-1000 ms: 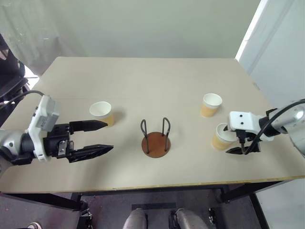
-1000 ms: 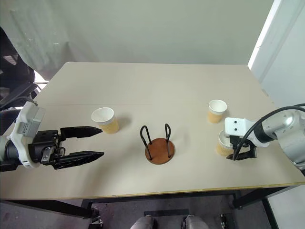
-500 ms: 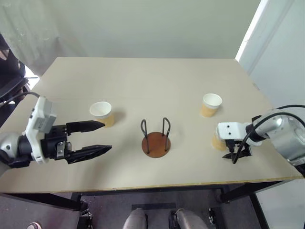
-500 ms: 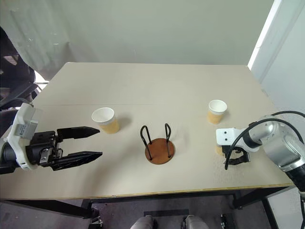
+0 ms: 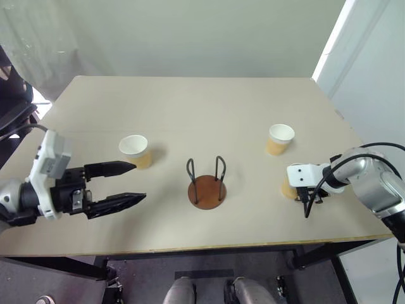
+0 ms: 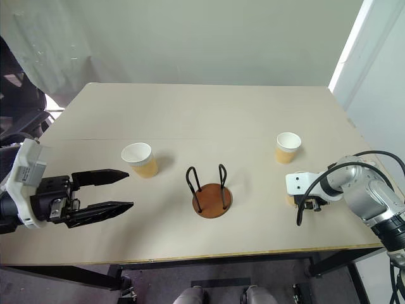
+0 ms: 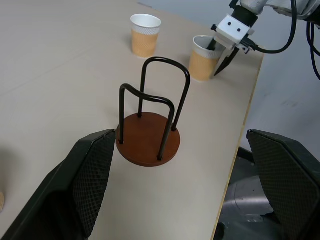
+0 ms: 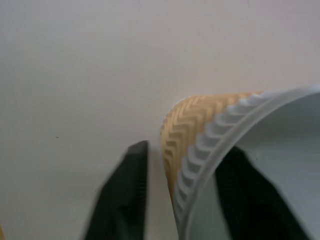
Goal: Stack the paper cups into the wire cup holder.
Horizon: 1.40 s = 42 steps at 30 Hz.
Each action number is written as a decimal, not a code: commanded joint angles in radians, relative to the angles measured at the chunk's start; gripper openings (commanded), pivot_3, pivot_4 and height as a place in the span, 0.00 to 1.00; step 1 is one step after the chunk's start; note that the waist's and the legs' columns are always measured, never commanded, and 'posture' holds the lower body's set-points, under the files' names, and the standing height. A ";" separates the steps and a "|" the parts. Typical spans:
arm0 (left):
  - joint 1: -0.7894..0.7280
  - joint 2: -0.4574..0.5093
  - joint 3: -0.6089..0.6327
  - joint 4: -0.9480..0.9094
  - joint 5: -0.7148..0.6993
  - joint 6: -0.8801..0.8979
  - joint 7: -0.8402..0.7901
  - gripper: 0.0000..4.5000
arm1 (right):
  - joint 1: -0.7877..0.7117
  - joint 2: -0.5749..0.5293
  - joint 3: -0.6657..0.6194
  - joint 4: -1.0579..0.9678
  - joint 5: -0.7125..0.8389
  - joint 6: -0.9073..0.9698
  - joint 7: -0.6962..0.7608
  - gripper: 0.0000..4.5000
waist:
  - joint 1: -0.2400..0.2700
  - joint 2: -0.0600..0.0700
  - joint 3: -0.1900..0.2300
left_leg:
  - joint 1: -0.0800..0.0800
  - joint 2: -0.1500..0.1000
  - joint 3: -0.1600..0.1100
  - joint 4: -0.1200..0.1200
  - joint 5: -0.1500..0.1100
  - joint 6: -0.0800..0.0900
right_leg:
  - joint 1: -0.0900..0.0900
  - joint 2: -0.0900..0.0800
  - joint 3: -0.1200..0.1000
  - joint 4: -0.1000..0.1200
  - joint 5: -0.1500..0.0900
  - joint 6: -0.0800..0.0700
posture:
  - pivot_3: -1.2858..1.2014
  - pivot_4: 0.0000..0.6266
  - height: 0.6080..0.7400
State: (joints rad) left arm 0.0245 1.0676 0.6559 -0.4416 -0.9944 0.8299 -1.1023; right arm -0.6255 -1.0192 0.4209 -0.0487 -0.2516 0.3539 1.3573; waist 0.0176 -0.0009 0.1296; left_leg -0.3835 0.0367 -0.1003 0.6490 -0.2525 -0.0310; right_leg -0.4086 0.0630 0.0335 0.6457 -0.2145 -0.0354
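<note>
Left eye view: a tan table (image 5: 209, 107) carries 3 paper cups. 1 cup (image 5: 135, 150) stands left of centre, another cup (image 5: 279, 139) stands far right, and a third cup (image 5: 290, 189) sits nearer on the right, mostly hidden under the right gripper (image 5: 302, 193). The wire cup holder (image 5: 207, 184) stands upright near the middle, between the left cup and the right pair, with nothing in it. The left gripper (image 5: 130, 183) hovers near the table's left front, fingers spread wide, pointing toward the holder and gripping nothing.

Right eye view: the same layout; the right gripper's white body covers the near right cup.

Left wrist view: the holder's 2 wire loops rise from its round reddish-brown base. Beyond it, the right gripper has 1 finger inside the near cup and 1 outside its wall.

Right wrist view: the cup's white ribbed rim and tan chevron-patterned wall lie between the 2 black fingers (image 8: 127, 192), 1 inside, 1 outside, with a small gap still showing at the outer finger.

No writing or brand can be read anywhere.
</note>
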 commanded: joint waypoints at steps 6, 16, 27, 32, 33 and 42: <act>0.002 0.012 0.045 0.002 0.005 -0.015 -0.015 1.00 | -0.093 -0.003 -0.043 0.022 0.024 -0.087 0.077 0.01 | -0.003 0.001 0.000 | 0.000 0.000 0.000 0.000 0.000 0.000 | 0.000 0.000 0.000 0.000 0.000 -0.001 | 0.52 0.24 1.00; 0.083 0.032 0.070 0.014 0.086 -0.038 -0.087 1.00 | -0.370 0.043 -0.102 -0.001 0.319 -0.092 0.256 0.01 | -0.011 0.001 0.001 | 0.000 0.001 0.001 -0.001 0.000 0.000 | -0.002 0.000 0.000 0.000 0.000 -0.003 | 0.52 0.24 1.00; 0.096 -0.009 0.062 -0.005 0.098 -0.061 -0.068 1.00 | -0.606 0.336 -0.095 -0.058 0.556 0.064 0.187 0.01 | -0.016 0.000 0.000 | 0.000 0.001 0.001 -0.002 0.000 0.000 | -0.003 0.001 0.000 0.001 -0.004 -0.008 | 0.52 0.24 1.00; 0.108 -0.016 0.081 -0.020 0.092 -0.058 -0.065 1.00 | -0.611 0.441 -0.015 -0.040 0.446 0.061 0.087 0.01 | -0.016 0.000 0.000 | -0.002 0.001 0.001 -0.002 0.000 0.000 | -0.005 0.000 -0.001 0.001 -0.004 -0.009 | 0.52 0.24 1.00; 0.113 -0.016 0.087 -0.023 0.091 -0.057 -0.066 1.00 | -0.608 0.459 0.008 -0.030 0.413 0.048 0.069 0.01 | -0.016 0.000 0.000 | -0.002 0.001 0.001 -0.002 0.000 -0.001 | -0.005 0.000 -0.001 0.001 -0.004 -0.010 | 0.52 0.24 1.00; 0.152 -0.031 0.115 -0.055 0.083 -0.047 -0.052 1.00 | -0.581 0.490 0.079 -0.004 0.316 -0.014 0.071 0.01 | -0.017 0.000 0.000 | -0.005 0.002 0.001 -0.002 -0.003 -0.003 | -0.009 0.000 -0.003 0.001 -0.002 -0.013 | 0.52 0.24 1.00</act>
State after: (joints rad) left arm 0.1724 1.0419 0.7316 -0.4702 -0.9025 0.7857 -1.1609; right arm -1.2032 -0.5271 0.4958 -0.0427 0.0804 0.3619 1.4242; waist 0.0006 -0.0004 0.1299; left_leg -0.3885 0.0392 -0.0995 0.6471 -0.2561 -0.0342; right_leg -0.4174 0.0631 0.0310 0.6468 -0.2164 -0.0483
